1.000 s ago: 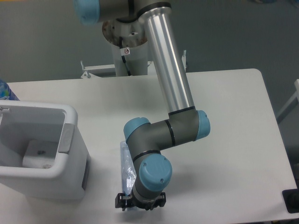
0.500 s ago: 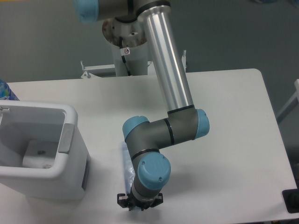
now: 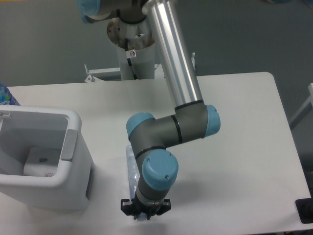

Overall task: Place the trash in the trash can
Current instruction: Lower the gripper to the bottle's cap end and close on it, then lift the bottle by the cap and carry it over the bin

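Now the gripper (image 3: pixel 145 213) sits low at the table's (image 3: pixel 244 147) six o'clock edge, over the clear bottle (image 3: pixel 130 169) lying flat; jaw spread can't be told. Trash can (image 3: pixel 73 122) stands at nine o'clock.

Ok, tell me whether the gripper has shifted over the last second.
Yes, slightly. The gripper has risen a little, staying low near the table's front edge over the bottle.
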`<state>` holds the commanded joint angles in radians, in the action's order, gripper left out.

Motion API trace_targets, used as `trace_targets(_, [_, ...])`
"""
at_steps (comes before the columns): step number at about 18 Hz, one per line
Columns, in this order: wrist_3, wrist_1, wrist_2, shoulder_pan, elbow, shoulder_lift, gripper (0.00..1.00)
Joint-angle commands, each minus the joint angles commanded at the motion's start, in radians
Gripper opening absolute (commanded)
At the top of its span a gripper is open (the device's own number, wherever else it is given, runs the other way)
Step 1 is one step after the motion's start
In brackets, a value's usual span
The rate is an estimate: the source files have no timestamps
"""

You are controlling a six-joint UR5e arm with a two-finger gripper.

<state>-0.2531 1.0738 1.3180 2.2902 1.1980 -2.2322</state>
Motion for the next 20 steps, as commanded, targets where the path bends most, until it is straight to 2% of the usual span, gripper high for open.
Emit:
trace_targets(3, [0.000,-0.009,-0.045,0.035,-0.003,0.058,0.02])
trace_targets(10, [0.011,-0.023,-0.152,0.069,-0.032,0.150,0.02])
trace_targets(14, [0.014,-0.084,-0.226,0.069,-0.032,0.210,0.02])
trace_targets(20, [0.048,-0.207,-0.336,0.055,-0.031,0.273,0.02])
